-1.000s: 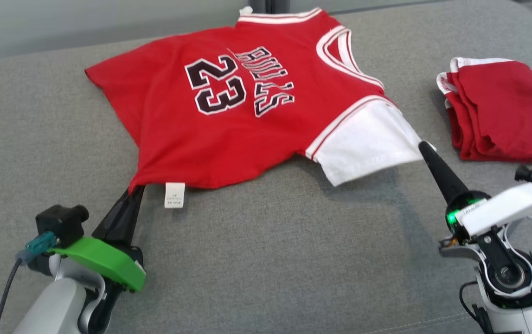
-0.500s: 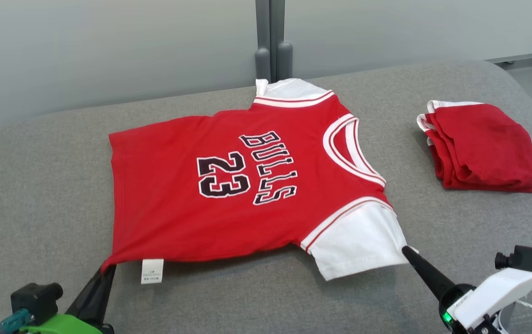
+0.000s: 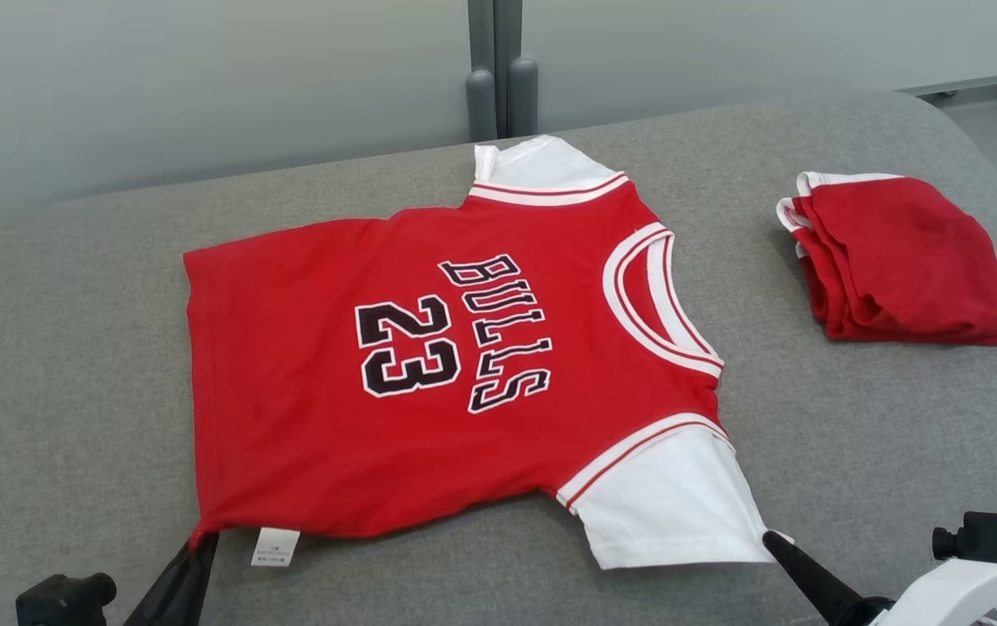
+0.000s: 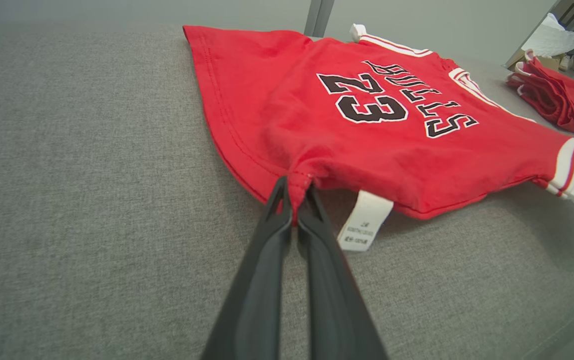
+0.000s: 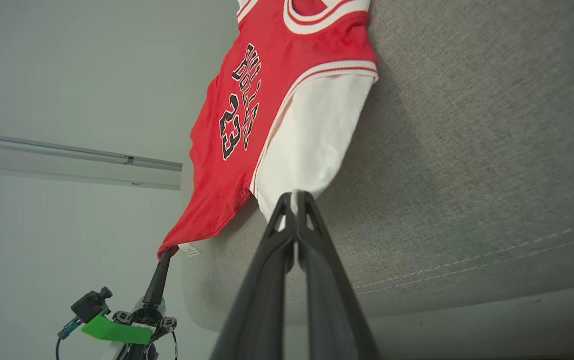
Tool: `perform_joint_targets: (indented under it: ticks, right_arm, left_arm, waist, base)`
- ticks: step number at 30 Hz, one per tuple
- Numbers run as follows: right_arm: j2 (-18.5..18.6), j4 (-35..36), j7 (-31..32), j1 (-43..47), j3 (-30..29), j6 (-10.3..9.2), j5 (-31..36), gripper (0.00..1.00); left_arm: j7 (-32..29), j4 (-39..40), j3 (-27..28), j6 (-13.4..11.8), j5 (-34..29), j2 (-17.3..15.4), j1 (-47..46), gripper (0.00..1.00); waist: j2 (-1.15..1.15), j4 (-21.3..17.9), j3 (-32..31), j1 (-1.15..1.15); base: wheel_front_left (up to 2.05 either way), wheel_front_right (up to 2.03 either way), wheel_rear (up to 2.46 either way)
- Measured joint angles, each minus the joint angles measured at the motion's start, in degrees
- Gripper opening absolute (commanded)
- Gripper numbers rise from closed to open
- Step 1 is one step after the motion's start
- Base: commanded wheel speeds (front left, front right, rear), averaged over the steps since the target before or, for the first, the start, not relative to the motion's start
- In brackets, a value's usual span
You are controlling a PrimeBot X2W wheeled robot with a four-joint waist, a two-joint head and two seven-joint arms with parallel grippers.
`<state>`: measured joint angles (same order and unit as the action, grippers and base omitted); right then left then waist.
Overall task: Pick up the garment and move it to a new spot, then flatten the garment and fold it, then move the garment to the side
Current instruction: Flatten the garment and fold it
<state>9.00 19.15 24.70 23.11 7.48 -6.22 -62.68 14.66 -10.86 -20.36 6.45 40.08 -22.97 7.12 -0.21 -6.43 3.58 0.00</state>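
We see the red jersey (image 3: 307,435) spread flat, print up, mid-way across the grey cushion (image 3: 55,365). Left jaws clenched on its hem corner (image 4: 301,176), just beside the white tag (image 4: 364,222). Right jaws clenched on the white sleeve (image 3: 663,509) tip. Folded red garment (image 3: 907,261) lies well apart, to the right.
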Motion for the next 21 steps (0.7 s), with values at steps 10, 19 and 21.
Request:
perform_joint_targets:
  ticks: [10, 19, 21]
  right_arm:
    - [1.29, -7.0, -2.61, -0.36, 1.3, 0.21, 6.56, 0.0]
    - [-0.31, -12.16, -4.52, -1.57, 5.71, 2.19, 8.62, 0.23]
    - [-0.34, -13.32, -4.8, -1.58, 5.98, 2.2, 9.29, 0.18]
  left_arm:
    - [0.0, -0.99, -0.51, -0.23, -2.31, 1.33, 0.05, 0.0]
    - [0.0, -3.67, 0.0, -0.79, -3.2, 2.31, 1.63, 0.29]
    - [0.0, -3.98, 0.03, -0.91, -3.44, 2.56, 1.76, 0.51]
  waist:
    - [0.0, -0.14, 1.91, 0.0]
    - [0.0, 1.17, 0.65, 0.0]
    - [0.0, 1.52, 0.37, 0.0]
  base:
    - [0.0, 0.0, 0.0]
    - [0.0, 0.0, 0.0]
    - [0.0, 0.0, 0.0]
